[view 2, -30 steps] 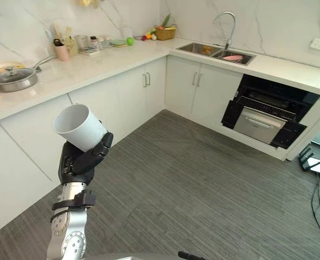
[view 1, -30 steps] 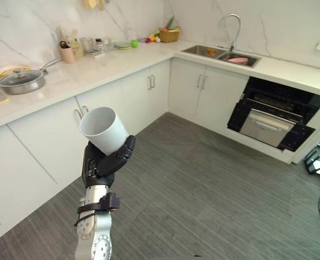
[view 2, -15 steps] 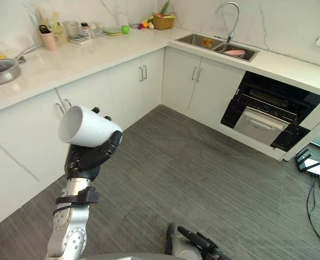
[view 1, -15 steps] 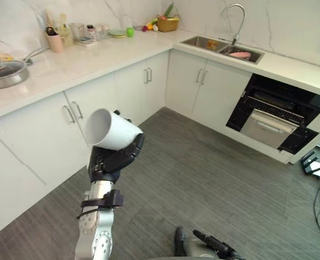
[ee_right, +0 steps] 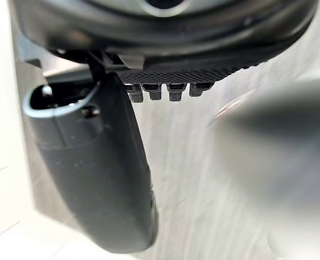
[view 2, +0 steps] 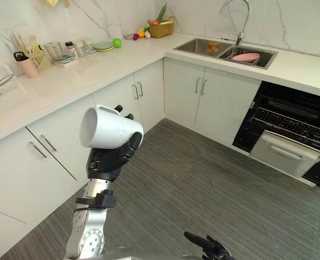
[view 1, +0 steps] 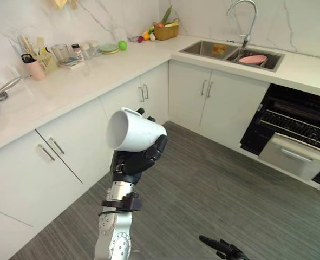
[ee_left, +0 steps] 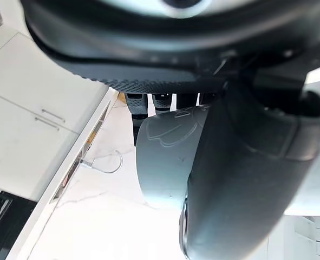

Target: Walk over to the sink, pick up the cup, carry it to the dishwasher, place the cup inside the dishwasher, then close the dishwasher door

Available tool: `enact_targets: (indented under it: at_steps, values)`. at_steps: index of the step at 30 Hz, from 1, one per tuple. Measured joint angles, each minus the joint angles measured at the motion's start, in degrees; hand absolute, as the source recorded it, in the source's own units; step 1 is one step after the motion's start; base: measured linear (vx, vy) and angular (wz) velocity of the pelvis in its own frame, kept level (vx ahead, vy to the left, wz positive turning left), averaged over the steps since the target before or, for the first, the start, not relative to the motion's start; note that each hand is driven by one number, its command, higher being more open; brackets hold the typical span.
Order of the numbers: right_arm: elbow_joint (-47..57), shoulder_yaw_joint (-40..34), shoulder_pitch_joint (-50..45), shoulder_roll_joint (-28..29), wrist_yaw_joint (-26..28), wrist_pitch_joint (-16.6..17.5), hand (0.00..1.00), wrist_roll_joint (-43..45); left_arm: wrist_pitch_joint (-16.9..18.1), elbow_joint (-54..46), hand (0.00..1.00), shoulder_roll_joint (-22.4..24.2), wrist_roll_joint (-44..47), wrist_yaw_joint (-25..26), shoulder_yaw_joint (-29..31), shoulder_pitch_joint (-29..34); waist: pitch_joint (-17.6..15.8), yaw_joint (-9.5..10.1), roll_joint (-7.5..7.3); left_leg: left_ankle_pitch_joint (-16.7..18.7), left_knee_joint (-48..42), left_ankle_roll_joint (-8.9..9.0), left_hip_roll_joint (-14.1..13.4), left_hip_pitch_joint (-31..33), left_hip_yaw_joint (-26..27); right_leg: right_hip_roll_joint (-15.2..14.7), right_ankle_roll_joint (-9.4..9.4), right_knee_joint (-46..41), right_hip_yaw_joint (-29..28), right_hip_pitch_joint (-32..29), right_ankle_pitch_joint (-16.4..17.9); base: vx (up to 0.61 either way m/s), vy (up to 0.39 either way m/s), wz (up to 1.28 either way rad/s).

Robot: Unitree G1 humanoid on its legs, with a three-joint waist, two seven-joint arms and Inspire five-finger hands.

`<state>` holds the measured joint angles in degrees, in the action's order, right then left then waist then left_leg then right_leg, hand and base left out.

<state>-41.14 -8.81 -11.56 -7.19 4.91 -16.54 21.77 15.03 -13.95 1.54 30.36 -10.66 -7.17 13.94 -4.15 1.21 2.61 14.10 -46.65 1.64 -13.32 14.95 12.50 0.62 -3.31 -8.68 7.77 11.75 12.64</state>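
Tipping further onto its side, the cup (view 1: 134,130) is staying gripped by the curled fingers of the left hand (view 1: 138,160). The seemingly open dishwasher (view 1: 296,130) is drawing nearer, so the carry is progressing.

Eyes overlook cup (view 1: 135,131); wrist views close

Green apple (view 1: 122,45) near fruit basket (view 1: 167,31); pink mug (view 1: 36,69) apart.
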Motion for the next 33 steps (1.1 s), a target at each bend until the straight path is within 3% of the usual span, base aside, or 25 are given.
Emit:
enact_targets:
  at_steps: [1, 2, 3, 4, 6, 8, 10, 12, 13, 14, 15, 16, 17, 18, 20, 21, 22, 23, 25, 26, 28, 30, 31, 32, 33]
  values:
    - [-2.3, 0.5, 2.1, -0.1, 0.0, 1.4, 1.0, 0.8, -0.2, 0.1, 0.0, -0.6, 0.0, 0.3, 0.6, 0.0, -0.5, 0.15, -0.8, -1.5, 14.5, -0.29, 3.1, 0.2, 1.3, -2.0, 0.09, 1.4, -0.6, 2.4, 0.0, 0.52, 0.148, -0.47]
    - [-4.1, 0.3, 3.3, -0.3, 0.1, 2.9, 1.0, 1.2, -0.3, 0.1, 0.0, -1.0, 0.0, 0.4, 0.5, 0.0, -0.5, 0.52, -0.79, -7.8, 28.5, 0.16, 5.9, 0.6, 0.0, -3.3, 1.41, 2.1, -1.6, 4.3, 0.5, 0.52, 0.176, -0.43]
    - [-5.0, 0.3, 3.8, -0.3, 0.1, 3.7, 1.0, 1.2, -0.3, 0.0, 0.0, -1.3, 0.0, 0.4, 0.2, 0.0, -0.5, 0.86, -0.81, -12.0, 31.7, 0.22, 6.9, 1.1, -1.5, -3.8, 2.69, 2.1, -2.2, 5.0, 1.2, 0.54, 0.251, -0.57]
    - [-6.5, 0.4, 4.3, -0.1, -0.1, 4.8, 1.0, 1.2, -0.2, 0.1, 0.0, -1.6, 0.0, 0.3, -0.9, 0.5, -0.2, 1.96, -0.85, -20.6, 32.4, -0.49, 8.1, 0.6, -3.7, -4.1, 5.05, 2.1, -4.1, 6.8, 2.7, 0.45, 0.237, -0.4]
    - [-8.2, 0.2, 4.6, 1.4, -0.7, 5.6, 1.0, 1.1, -0.5, 1.1, 0.0, -3.2, 0.0, 0.0, -1.7, 0.2, 0.2, 0.65, -3.63, -17.0, 29.6, -2.7, 10.8, 0.8, -3.4, -7.5, 6.41, -0.3, -5.6, 6.8, 2.4, 0.54, 0.273, 0.02]
    - [-9.1, 0.1, 4.7, 2.0, -2.2, 5.5, 1.0, 1.1, -0.5, 1.2, 0.0, -4.5, 0.0, -0.1, -2.0, 0.2, -0.5, 0.89, -4.97, -12.6, 25.9, -3.57, 11.4, 0.2, -2.1, -8.8, 7.4, -6.1, -9.0, 5.4, 1.2, 0.57, 0.266, -0.05]
    - [-10.3, -3.2, 4.1, 3.4, -6.9, 6.3, 1.0, 1.9, -0.5, 1.2, 0.0, -6.8, 0.0, -1.1, -1.7, -0.3, -0.5, -0.02, -5.58, -7.5, 24.9, -4.31, 12.7, -4.9, -1.6, -9.7, 9.17, -19.8, -9.1, 2.3, -5.0, 0.59, 0.266, -0.1]
    - [-10.1, -4.7, 3.7, 4.3, -9.7, 7.2, 1.0, 3.2, -0.5, 0.5, 0.0, -7.5, 0.1, -1.5, -1.6, -0.4, -0.8, -0.32, -6.14, -6.1, 28.1, -4.29, 13.8, -9.4, -0.6, -11.5, 11.92, -30.9, -8.9, -2.2, -11.7, 0.34, 0.176, -0.3]
    - [-8.8, -4.8, 2.9, 5.0, -12.3, 8.8, 1.0, 3.7, -0.5, -0.2, 0.0, -7.9, 0.1, -1.6, -1.7, -0.4, -0.6, -0.59, -6.45, -4.8, 31.8, -4.52, 14.7, -13.9, 1.2, -14.6, 10.02, -43.2, -7.7, -9.1, -16.6, 0.36, 0.199, -0.71]
    - [-6.2, -4.2, 2.3, 5.0, -13.8, 9.4, 1.0, 3.4, -0.5, -0.9, 0.0, -7.8, -0.3, -1.6, -1.9, -0.4, -0.4, -1.36, -5.93, -4.1, 33.2, -4.65, 14.3, -16.8, 2.9, -16.8, 4.9, -52.8, -4.4, -16.4, -12.9, 0.39, 0.219, -0.8]
    - [-3.8, -3.8, 1.9, 5.0, -14.3, 9.6, 1.0, 3.3, -0.5, -1.5, 0.0, -7.9, -1.4, -1.3, -2.5, -0.4, -0.2, -2.37, -4.8, -3.4, 33.9, -4.3, 13.3, -18.6, 4.1, -16.9, 3.73, -54.8, -1.1, -20.9, -9.8, 0.4, 0.197, -0.79]
    - [-0.6, -2.8, 1.8, 5.2, -15.5, 10.5, 1.0, 3.0, -0.5, -2.1, 0.0, -8.3, -2.6, -1.2, -3.2, -0.7, 0.0, -3.66, -3.83, -3.0, 35.6, -3.93, 11.9, -20.9, 5.5, -16.1, 5.64, -52.1, 3.3, -25.1, -6.5, 0.35, 0.149, -0.56]
    - [1.3, -2.4, 1.8, 5.4, -16.3, 11.0, 1.0, 3.0, -0.6, -2.1, 0.0, -8.6, -3.1, -1.2, -3.5, -1.0, 0.0, -4.11, -3.52, -3.0, 36.6, -3.8, 11.5, -22.3, 6.1, -15.4, 6.22, -49.1, 5.3, -26.5, -5.3, 0.51, 0.118, -0.58]
    - [5.4, -1.9, 1.8, 6.0, -17.8, 11.9, 1.0, 3.0, -1.2, -2.1, 0.0, -9.2, -3.4, -1.1, -3.9, -1.8, 0.0, -5.34, -3.7, -2.8, 38.1, -3.28, 10.9, -24.4, 7.3, -13.5, 5.79, -42.0, 9.0, -28.5, -4.3, 0.45, 0.055, -0.6]
    - [12.8, -2.0, 1.2, 7.2, -20.7, 13.9, 1.0, 3.1, -2.0, -2.1, 0.0, -9.4, -3.4, -1.1, -4.1, -2.2, -0.1, -5.82, -3.92, -1.3, 39.1, -1.19, 10.4, -28.0, 9.9, -10.4, 4.77, -29.6, 15.5, -29.1, -4.4, 0.42, 0.001, -0.71]
    - [16.6, -2.0, -0.3, 8.1, -21.8, 15.5, 1.0, 3.1, -2.3, -2.1, 0.0, -9.4, -3.4, -1.2, -4.0, -2.0, 0.2, -5.8, -4.46, -0.3, 39.3, -0.2, 10.7, -30.0, 11.7, -8.5, 2.73, -21.7, 19.1, -28.2, -7.0, 0.52, -0.05, -0.76]
    - [20.1, -2.0, -1.8, 9.3, -22.5, 17.2, 1.0, 2.8, -2.4, -2.1, 0.0, -9.7, -3.4, -1.3, -3.6, -1.8, 1.1, -5.7, -6.08, 1.0, 39.1, 0.78, 12.0, -31.8, 13.3, -7.0, -1.85, -12.9, 22.9, -26.7, -13.2, 0.64, -0.041, -1.25]
    - [21.8, -2.2, -2.4, 9.2, -22.5, 21.2, 1.0, 1.9, -2.6, -1.1, 0.0, -8.3, -3.3, -1.5, -2.9, -1.5, 1.9, -4.82, -4.69, 3.4, 36.9, 1.32, 11.0, -33.2, 15.6, -4.4, -8.56, -9.8, 25.3, -24.0, -11.5, 0.53, -0.021, -1.26]
    - [23.5, -4.6, -3.5, 10.0, -21.7, 32.1, 1.0, -1.5, -2.3, -0.9, 0.0, -8.0, -3.3, -3.1, -2.5, -2.5, 0.7, -5.32, -3.27, 4.2, 35.6, 1.31, 9.4, -34.0, 19.8, -1.2, -8.91, -8.3, 22.2, -22.6, -11.1, 0.4, 0.027, -1.2]
    - [25.5, -5.7, -4.4, 10.0, -22.3, 34.8, 1.0, -2.2, -2.2, -0.9, 0.0, -7.9, -3.3, -3.8, -2.9, -3.3, 0.4, -5.37, -2.89, 3.7, 37.0, 0.72, 9.3, -34.3, 20.9, -0.3, -8.87, -8.7, 21.2, -22.5, -10.4, 0.25, 0.031, -0.84]
    - [31.1, -6.6, -6.1, 10.1, -24.3, 38.4, 1.0, -4.1, -1.7, -0.9, 0.0, -7.8, -3.3, -5.2, -3.1, -3.4, 0.2, -5.64, -2.58, 3.6, 36.7, 0.64, 8.9, -36.3, 21.2, 0.7, -7.7, -11.0, 19.3, -22.5, -7.8, 0.13, 0.03, -0.56]
    - [38.6, -6.6, -9.0, 10.6, -26.7, 41.6, 1.0, -6.0, -1.5, -1.2, 0.0, -7.7, -3.3, -5.9, -4.2, -2.5, 0.2, -6.27, -2.61, 3.6, 31.6, 0.61, 8.1, -36.3, 21.4, 0.4, -5.12, -12.1, 19.4, -21.4, -4.6, 0.11, -0.007, -0.3]
    - [43.3, -6.6, -10.0, 11.1, -27.8, 42.4, 1.0, -6.6, -1.4, -1.9, 0.0, -7.4, -3.3, -6.0, -4.9, -1.2, 0.2, -6.32, -2.46, 3.2, 24.3, -0.16, 5.9, -35.1, 21.9, 0.4, -2.74, -11.7, 20.4, -19.5, -3.0, 0.16, -0.028, -0.29]
    - [45.3, -6.6, -10.3, 11.2, -27.9, 42.5, 1.0, -6.8, -1.1, -2.1, 0.0, -7.0, -3.3, -6.1, -5.3, -0.5, 0.2, -5.93, -1.97, 2.5, 19.6, -1.28, 3.9, -34.0, 22.0, 0.2, -2.12, -11.4, 21.2, -18.1, -1.8, 0.25, 0.009, -0.63]
    - [49.9, -6.5, -10.9, 11.3, -27.6, 42.5, 1.0, -7.5, -0.4, -2.7, 0.0, -5.8, -3.3, -6.4, -6.0, 0.8, 0.0, -4.74, -1.06, -0.2, 6.5, -4.56, 0.0, -29.8, 20.7, -0.3, -2.48, -13.7, 21.3, -16.7, 0.6, 0.27, -0.003, -0.81]
